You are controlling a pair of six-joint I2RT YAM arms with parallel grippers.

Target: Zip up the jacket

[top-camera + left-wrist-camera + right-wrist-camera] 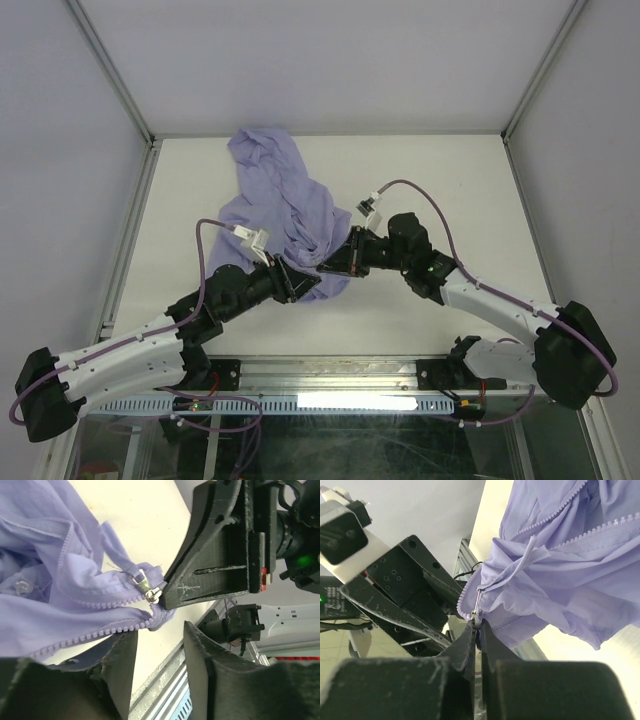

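**A:** Where is the jacket lying?

**B:** It is lying crumpled on the white surface [450, 180]; most of the jacket [285, 200] is spreading away beyond both end effectors, and its near hem is bunching right at their tips.

**A:** What is the left end effector doing?

**B:** The left end effector [160, 652] is standing partly parted and gripping nothing; the hem corner is hanging just ahead of its fingers [122, 662], and the surface's edge is showing through the gap.

**A:** And the right one?

**B:** The right end effector [479, 630] is pressing its fingers tight together; it is facing the left one tip to tip, close but not touching.

**A:** Is it holding anything?

**B:** Yes; it is pinching the metal zipper pull [478, 611], which is sticking out just past its tips.

**A:** And the zipper itself?

**B:** Two rows of zipper teeth [107, 602] are running back from that pinch into the fabric; they are lying apart over most of the length I am seeing; the slider [141, 579] is sitting on one row, just behind the pull.
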